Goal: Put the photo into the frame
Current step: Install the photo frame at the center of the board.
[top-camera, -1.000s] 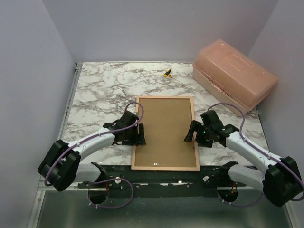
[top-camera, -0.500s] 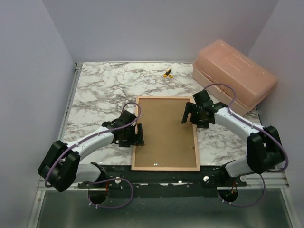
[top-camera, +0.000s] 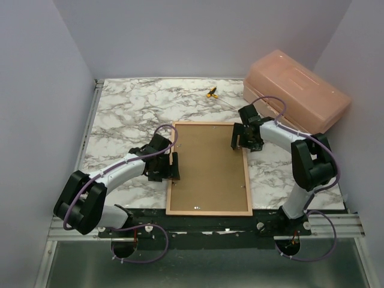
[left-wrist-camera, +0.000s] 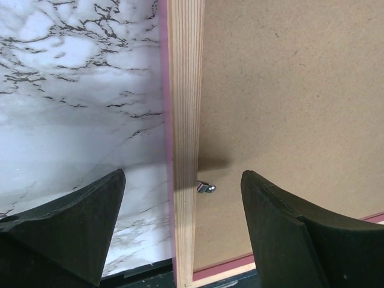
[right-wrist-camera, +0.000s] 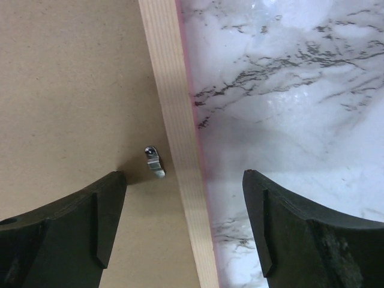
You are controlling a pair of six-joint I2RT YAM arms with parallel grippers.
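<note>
Left hand [top-camera: 175,167] and right hand [top-camera: 236,137] hover low, both spread wide.

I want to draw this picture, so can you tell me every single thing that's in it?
table: one, white and grey marble, under everything
frame: one, light wood back facing up with a pink edge, lying flat in the middle near the front
backing board: one, brown, inside the frame
metal clips: several seen, silver, on the board around the frame's inside edges
box: one, salmon pink, closed, far right corner
small tool: one, yellow and black, far middle; too small to tell what it is
cables: purple, looping along both arms
left gripper: one, black, open, over the frame's left edge
right gripper: one, black, open, over the frame's right edge
</note>
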